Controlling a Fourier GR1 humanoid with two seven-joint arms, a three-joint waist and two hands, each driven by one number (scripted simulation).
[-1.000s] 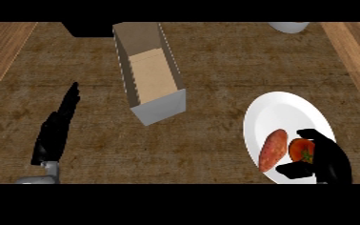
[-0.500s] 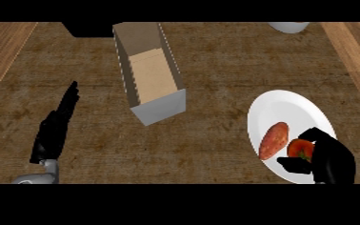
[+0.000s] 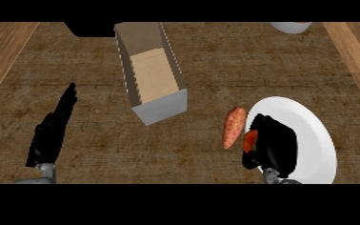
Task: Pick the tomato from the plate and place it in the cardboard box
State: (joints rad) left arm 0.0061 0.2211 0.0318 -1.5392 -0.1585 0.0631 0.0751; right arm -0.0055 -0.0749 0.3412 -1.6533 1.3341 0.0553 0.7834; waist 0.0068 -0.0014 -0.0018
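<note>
The tomato (image 3: 250, 138) shows only as a small red patch, mostly hidden under black fingers curled round it, at the left rim of the plate (image 3: 309, 124). The plate is round and white and lies flat at the near right of the counter. The cardboard box (image 3: 151, 71) is long, narrow and open-topped, with grey walls and a tan floor, lying far left of the plate, well apart.
</note>
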